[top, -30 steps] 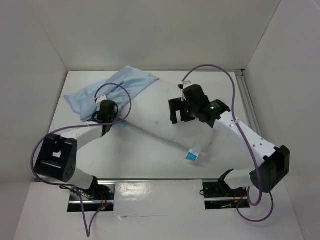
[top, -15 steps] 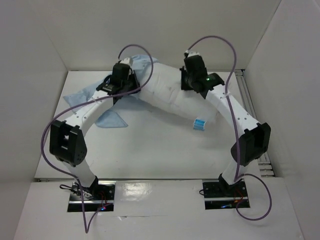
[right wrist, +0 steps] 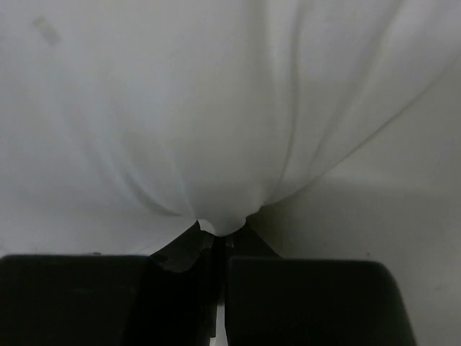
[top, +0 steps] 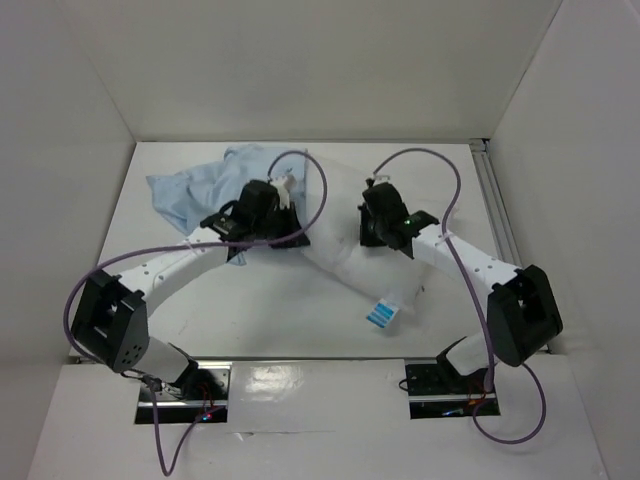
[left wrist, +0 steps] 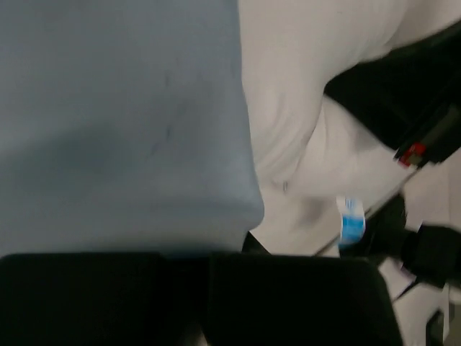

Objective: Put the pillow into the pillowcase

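White arm links w/ blk joints, purple cables, green LED.

White pillow lies diagonally on the table, with its blue-and-white tag at the near end. Light blue pillowcase lies crumpled at far left, touching the pillow's far end. Left gripper sits over that junction. Right gripper sits on the pillow's middle. Finger positions are hidden beneath both wrists.
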